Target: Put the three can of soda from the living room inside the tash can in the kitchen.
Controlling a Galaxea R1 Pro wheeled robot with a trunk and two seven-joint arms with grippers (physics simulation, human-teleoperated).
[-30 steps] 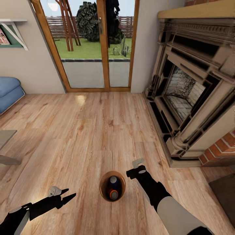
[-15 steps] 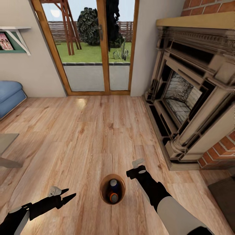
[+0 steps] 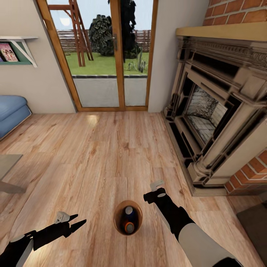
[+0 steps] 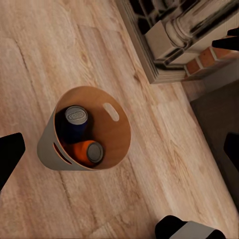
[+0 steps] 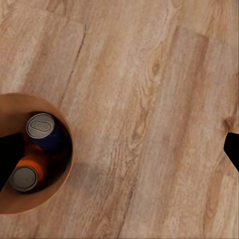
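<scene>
The tash can (image 3: 116, 218), pale grey outside and tan-brown inside, stands upright on the wood plank floor of the living room. Inside it are a dark blue can of soda (image 3: 128, 211) and an orange can of soda (image 3: 128, 226). The left wrist view looks down into the tash can (image 4: 49, 149) at the blue can (image 4: 75, 117) and the orange can (image 4: 92, 152). The right wrist view has the tash can (image 5: 70, 149), blue can (image 5: 42, 126) and orange can (image 5: 26, 176). My left gripper (image 3: 76, 220) is open, left of the bin. My right gripper (image 3: 153, 188) is open, just right of it.
A large stone fireplace (image 3: 218, 122) with a brick chimney fills the right side. Glass doors (image 3: 111, 55) with wooden frames are straight ahead. A blue sofa (image 3: 11, 111) and a low table corner (image 3: 7, 167) lie at the left. A dark mat (image 3: 256, 222) is at the lower right.
The whole picture has shifted downward, so the camera has moved. The tash can sits slightly lower in view. Both arms hold the same pose and both grippers stay open.
</scene>
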